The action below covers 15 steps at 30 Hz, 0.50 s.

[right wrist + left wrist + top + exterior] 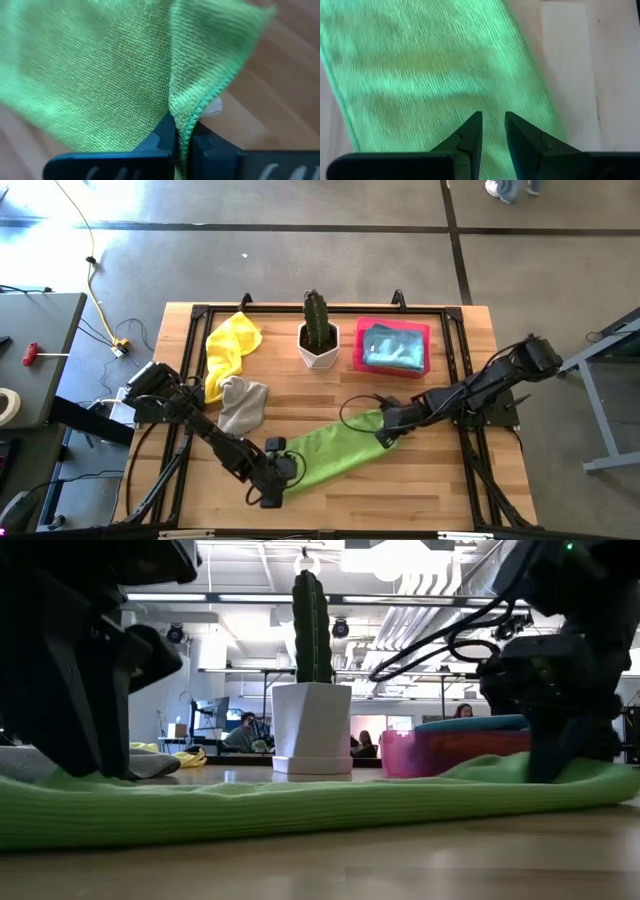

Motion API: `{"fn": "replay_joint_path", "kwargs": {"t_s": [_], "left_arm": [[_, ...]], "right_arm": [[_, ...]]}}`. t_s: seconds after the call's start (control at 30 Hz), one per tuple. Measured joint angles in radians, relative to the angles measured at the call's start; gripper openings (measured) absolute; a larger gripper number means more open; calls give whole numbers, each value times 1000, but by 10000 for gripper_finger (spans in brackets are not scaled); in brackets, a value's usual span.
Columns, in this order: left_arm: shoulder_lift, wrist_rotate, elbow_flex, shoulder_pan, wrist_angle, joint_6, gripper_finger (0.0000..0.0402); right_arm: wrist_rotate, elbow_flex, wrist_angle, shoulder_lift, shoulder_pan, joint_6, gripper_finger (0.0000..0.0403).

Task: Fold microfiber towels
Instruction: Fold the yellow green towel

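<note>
- a lime green towel [340, 452] lies stretched in a long band across the wooden bench [430, 490], in front of the potted cactus [319, 330], with one dark arm at each end.
- the right claw [181, 134] is pinched tight on the towel's stitched edge, at the end on the pink tray's [357, 350] side of the cactus.
- the left claw [493, 131] sits at the opposite end, its fingers narrowly parted over the cloth; whether any fabric is caught between them cannot be told.
- risk: the right claw's bite looks thin, only the hem, so a lift or pull could let the edge slip free and the fold collapse; an uneven pull between the arms would likely skew the band.
- the tray, just beside the cactus pot, holds a light blue towel [392, 347], folded flat.
- a yellow towel [230, 345] and a grey towel [242, 402] lie loose on the cactus's other side, unfolded.
</note>
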Motion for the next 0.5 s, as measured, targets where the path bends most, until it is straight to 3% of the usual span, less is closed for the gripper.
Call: {"fn": "replay_joint_path", "kwargs": {"t_s": [0.3, 0.5], "left_arm": [[0, 0, 58, -29, -134, 2, 76], [0, -3, 59, -46, -147, 2, 76]], "right_arm": [[65, 326, -812, 1, 1, -31, 1], [99, 485, -1121, 0, 0, 65, 1]]}}
